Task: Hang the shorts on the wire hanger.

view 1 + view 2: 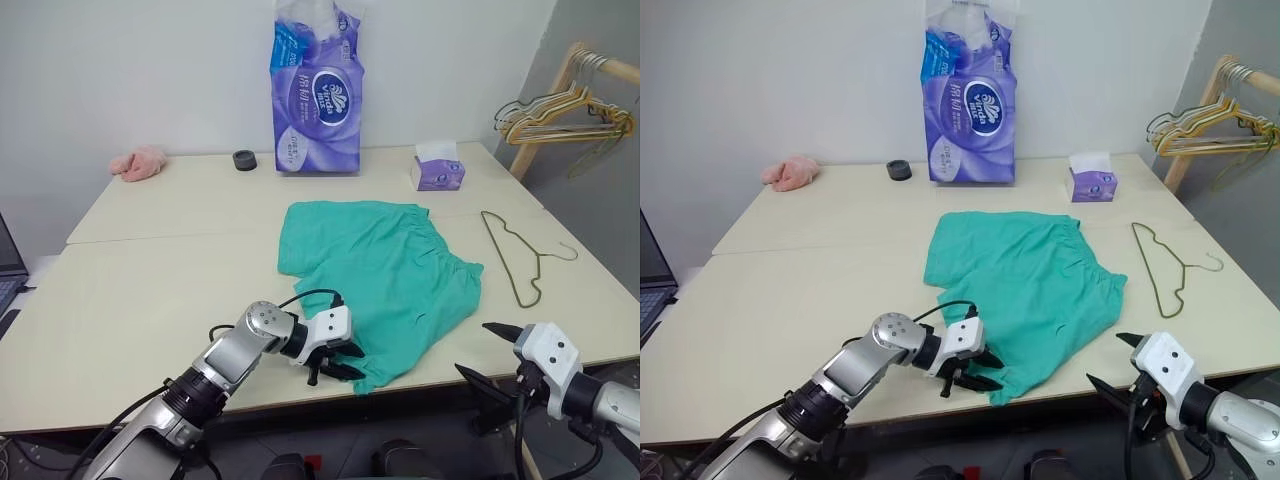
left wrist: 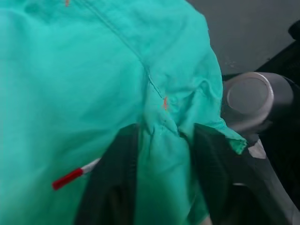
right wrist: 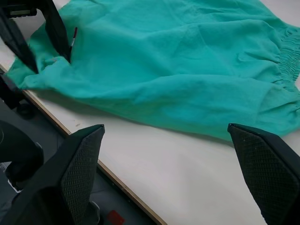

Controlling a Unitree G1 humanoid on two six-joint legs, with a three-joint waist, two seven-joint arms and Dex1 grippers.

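Left gripper is closing on a leg hem of the shorts at the table's near edge.
Its fingers are still apart around a fabric fold; the right gripper, jaws wide apart, hovers off the near right corner. The wire hanger lies flat near the right edge.

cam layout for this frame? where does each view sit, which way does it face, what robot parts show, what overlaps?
Left and right eye views: head, looking forward and down over the table; both arms show, left gripper, right gripper.
Left wrist view: on the left wrist, along its fingers, which are still apart around a fold of the shorts.
Right wrist view: on the right wrist, across the table edge; own fingers spread.
Shared: shorts in all views; the right wrist view also catches the left gripper.
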